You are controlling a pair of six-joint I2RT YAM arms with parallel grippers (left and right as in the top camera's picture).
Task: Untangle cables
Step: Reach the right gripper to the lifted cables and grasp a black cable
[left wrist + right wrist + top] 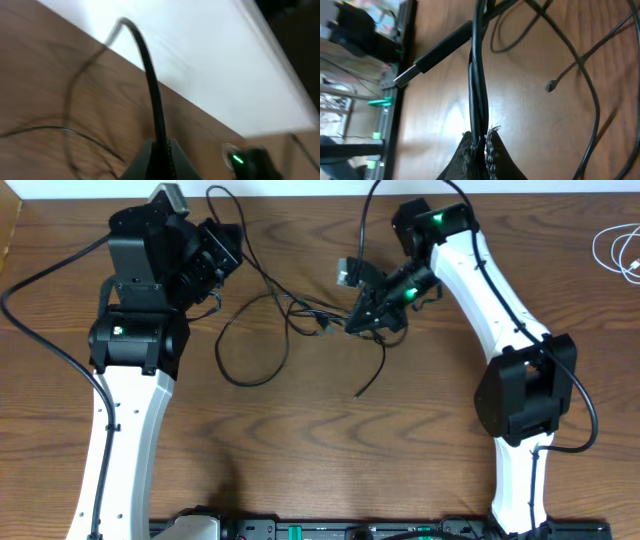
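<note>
Several thin black cables (300,315) lie knotted together at the middle of the wooden table, and one loop (250,370) spreads toward the left. My left gripper (226,256) is at the upper left, shut on one black cable (152,90) that arches up out of its jaws. My right gripper (354,322) is at the knot's right side. It is shut on a bundle of black cables (479,75) running straight up from its fingertips. A long USB plug (427,55) and a small plug end (550,86) lie near that bundle.
A white cable (620,252) lies coiled at the table's far right edge. A loose black cable end (360,390) trails toward the front. The arms' base rail (330,530) runs along the front edge. A white wall (210,65) borders the far side.
</note>
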